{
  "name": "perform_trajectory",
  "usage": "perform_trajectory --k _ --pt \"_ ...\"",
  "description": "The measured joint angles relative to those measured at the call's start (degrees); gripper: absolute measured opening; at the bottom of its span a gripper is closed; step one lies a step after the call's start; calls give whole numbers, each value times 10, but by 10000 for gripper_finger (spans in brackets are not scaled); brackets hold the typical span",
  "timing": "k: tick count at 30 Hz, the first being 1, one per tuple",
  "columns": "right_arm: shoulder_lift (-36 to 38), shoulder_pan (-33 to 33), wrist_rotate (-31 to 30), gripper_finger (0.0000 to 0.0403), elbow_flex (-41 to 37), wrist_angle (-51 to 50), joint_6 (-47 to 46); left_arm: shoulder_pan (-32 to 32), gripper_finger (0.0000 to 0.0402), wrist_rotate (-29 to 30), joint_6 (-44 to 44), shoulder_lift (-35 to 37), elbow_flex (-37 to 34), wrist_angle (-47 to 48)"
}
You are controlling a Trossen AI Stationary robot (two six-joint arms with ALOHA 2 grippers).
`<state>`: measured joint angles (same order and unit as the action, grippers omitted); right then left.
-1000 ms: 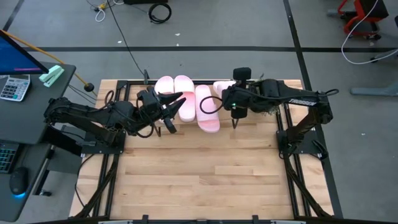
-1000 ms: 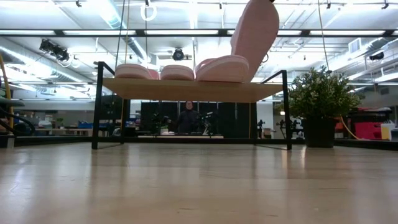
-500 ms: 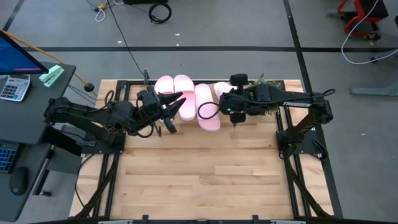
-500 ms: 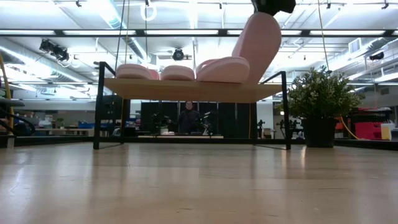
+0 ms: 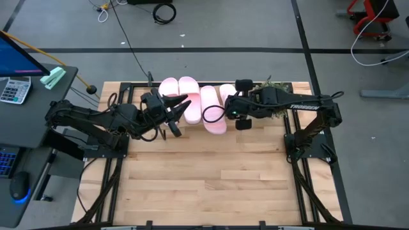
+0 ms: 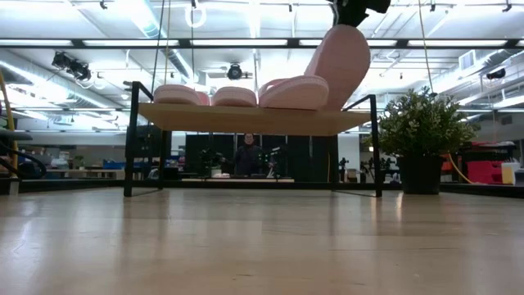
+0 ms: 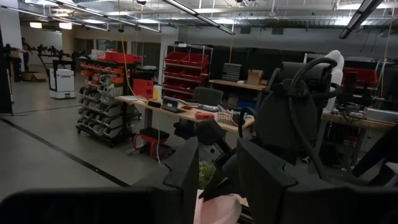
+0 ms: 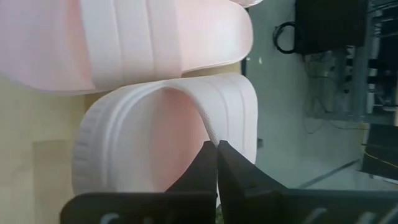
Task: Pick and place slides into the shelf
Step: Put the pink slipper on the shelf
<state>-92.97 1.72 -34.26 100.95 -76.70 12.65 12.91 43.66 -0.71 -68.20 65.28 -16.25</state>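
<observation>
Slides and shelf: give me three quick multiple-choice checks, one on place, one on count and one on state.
1. The flat-lying slides rest:
A on the tabletop under the rack
B on the top board of the shelf
C on the floor

2. Slides lying flat:
A one
B three
C five

3. The fourth slide is:
A tilted up, pinched by the right pincer
B flat on the tabletop
C hanging from a shelf leg

Answers:
1 B, as the low view shows them on the board.
2 B, as three lie side by side there.
3 A, as it leans steeply with the shut pincer on its strap.
</observation>
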Motion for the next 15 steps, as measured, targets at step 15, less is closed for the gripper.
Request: perform_trajectory --k 15 --pt "0 -1 87 0 -50 -15 -29 0 110 0 0 0 0 0"
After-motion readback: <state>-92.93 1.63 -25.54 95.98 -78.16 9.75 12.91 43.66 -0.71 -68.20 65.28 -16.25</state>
